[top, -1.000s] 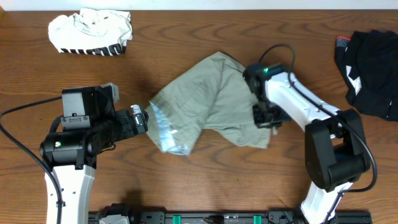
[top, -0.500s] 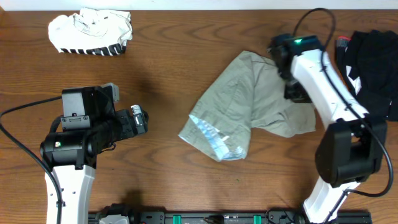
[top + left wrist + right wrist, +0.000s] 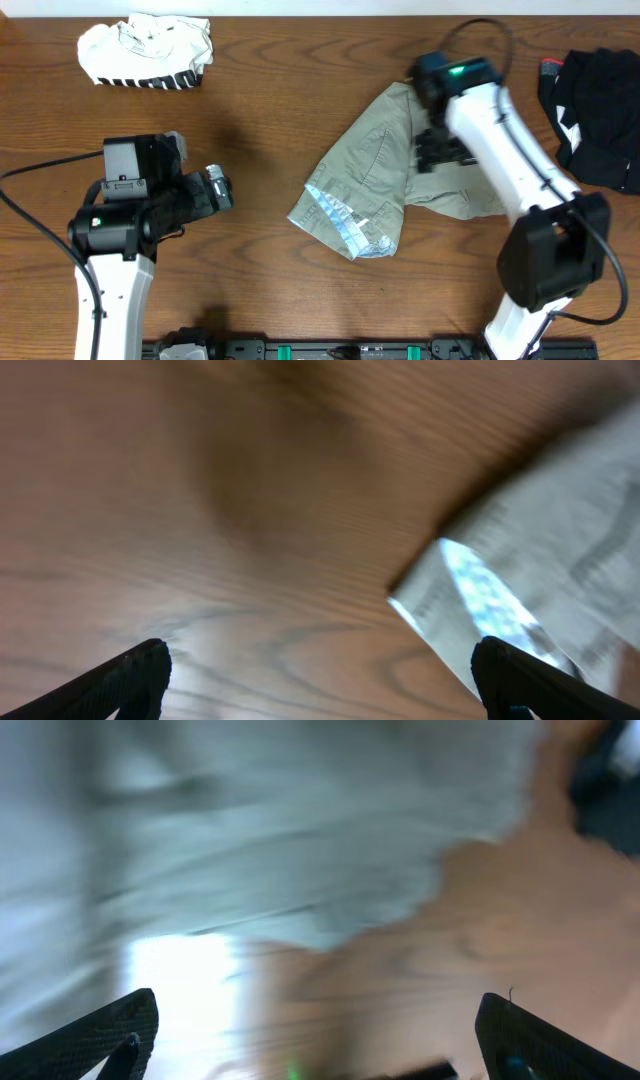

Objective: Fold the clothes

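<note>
The khaki-grey shorts-like garment (image 3: pixel 385 175) lies crumpled at the table's middle, its lining showing at the lower left corner (image 3: pixel 340 225). My right gripper (image 3: pixel 433 150) hovers over its upper right part. In the blurred right wrist view that gripper (image 3: pixel 315 1035) is open, with nothing between its fingers and the garment (image 3: pixel 270 830) below. My left gripper (image 3: pixel 222 188) is open over bare wood to the garment's left. In the left wrist view it (image 3: pixel 322 678) faces the garment's corner (image 3: pixel 520 580).
A white garment with black stripes (image 3: pixel 147 50) is bunched at the back left. A black garment (image 3: pixel 600 100) lies at the right edge. Brown wooden table (image 3: pixel 260 100) all round. The right arm's cable loops above the khaki garment.
My right gripper dragged the khaki garment to the right, then opened and let it go, and has shifted slightly left over it. The left arm barely moved.
</note>
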